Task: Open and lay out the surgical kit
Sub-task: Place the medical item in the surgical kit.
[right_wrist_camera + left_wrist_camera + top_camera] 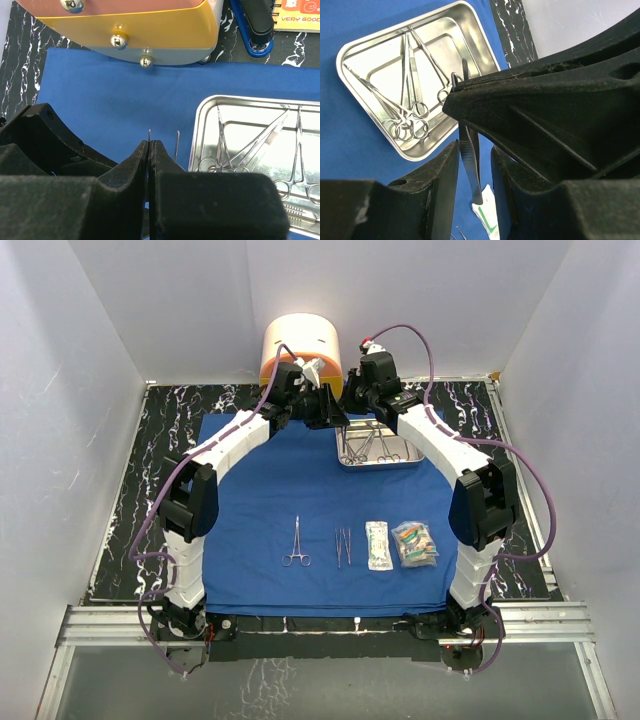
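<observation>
Several ring-handled instruments lie inside the steel tray on blue cloth.

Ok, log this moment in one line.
right pincer: shut on slim ribbed steel tweezers | left pincer: open, straddling tweezers | shiny rectangular steel tray: instruments inside | royal-blue cloth: spread flat

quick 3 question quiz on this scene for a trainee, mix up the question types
1. How many clear packets lie on the blue cloth?
2. True or false: the steel tray is empty.
3. What hangs between the fingers of the left pincer? A a packet, B tweezers, C nothing.
Key: 1 two; 2 false; 3 B.
</observation>
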Robot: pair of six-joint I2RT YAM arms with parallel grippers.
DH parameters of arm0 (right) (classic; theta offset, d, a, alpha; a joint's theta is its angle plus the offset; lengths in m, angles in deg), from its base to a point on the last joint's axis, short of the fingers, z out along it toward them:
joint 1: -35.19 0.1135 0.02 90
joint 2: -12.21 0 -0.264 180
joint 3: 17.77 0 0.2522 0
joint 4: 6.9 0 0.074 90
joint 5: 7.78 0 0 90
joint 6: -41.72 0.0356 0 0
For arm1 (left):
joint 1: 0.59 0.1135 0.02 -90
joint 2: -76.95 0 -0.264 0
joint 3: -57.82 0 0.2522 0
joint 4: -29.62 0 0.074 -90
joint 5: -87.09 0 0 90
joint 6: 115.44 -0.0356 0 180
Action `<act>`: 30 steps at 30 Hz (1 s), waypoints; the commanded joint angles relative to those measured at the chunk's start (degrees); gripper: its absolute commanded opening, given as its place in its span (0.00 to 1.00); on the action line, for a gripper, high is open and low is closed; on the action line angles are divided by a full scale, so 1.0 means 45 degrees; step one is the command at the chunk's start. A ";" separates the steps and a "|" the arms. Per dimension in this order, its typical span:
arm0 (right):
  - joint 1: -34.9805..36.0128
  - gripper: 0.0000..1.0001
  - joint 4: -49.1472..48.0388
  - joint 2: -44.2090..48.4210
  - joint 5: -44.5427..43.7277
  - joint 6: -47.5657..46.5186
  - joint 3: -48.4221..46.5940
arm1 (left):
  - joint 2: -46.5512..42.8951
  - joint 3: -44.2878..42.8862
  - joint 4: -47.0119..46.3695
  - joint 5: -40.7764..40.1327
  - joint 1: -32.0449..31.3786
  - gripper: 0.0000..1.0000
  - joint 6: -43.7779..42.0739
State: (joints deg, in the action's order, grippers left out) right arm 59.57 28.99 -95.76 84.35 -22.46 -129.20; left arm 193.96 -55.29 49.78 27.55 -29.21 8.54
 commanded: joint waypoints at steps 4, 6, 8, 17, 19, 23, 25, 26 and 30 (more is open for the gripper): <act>0.0069 0.00 -0.0679 0.0691 0.0141 0.0140 -0.0014 | 0.0159 -0.0188 -0.0180 -0.0046 0.0049 0.29 -0.0199; 0.0085 0.00 -0.0694 0.0705 0.0206 0.0140 -0.0009 | 0.0186 -0.0145 -0.0226 0.0040 0.0033 0.27 -0.0189; 0.0088 0.00 -0.0718 0.0733 0.0285 0.0140 0.0009 | 0.0208 -0.0077 -0.0269 0.0048 0.0047 0.24 -0.0176; 0.0090 0.00 -0.0919 0.0995 0.0460 -0.0244 0.0180 | -0.0035 0.0413 -0.0721 0.0504 0.0147 0.05 0.0242; 0.0090 0.08 -0.0961 0.1040 0.0677 -0.0602 0.0184 | -0.0233 0.0812 -0.0986 0.0805 0.0176 0.01 0.0606; 0.0025 0.27 -0.0817 0.1267 0.0888 -0.1436 0.0190 | -0.0792 0.1762 -0.1416 0.1351 0.0189 0.00 0.1185; 0.0021 0.34 -0.0687 0.1438 0.0771 -0.1831 0.0205 | -0.1108 0.2232 -0.1513 0.1563 0.0187 0.00 0.1357; 0.0013 0.37 -0.0566 0.1500 0.0710 -0.2003 0.0176 | -0.1252 0.2427 -0.1537 0.1612 0.0179 0.00 0.1388; -0.0188 0.42 -0.0032 0.1619 0.0933 -0.2664 -0.0034 | -0.1869 0.3164 -0.1400 0.1799 0.0189 0.00 0.1406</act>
State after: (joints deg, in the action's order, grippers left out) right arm 59.55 29.02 -92.08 87.41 -30.00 -128.15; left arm 193.51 -42.59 44.79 32.29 -28.66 13.65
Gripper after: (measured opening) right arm 0.408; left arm 0.127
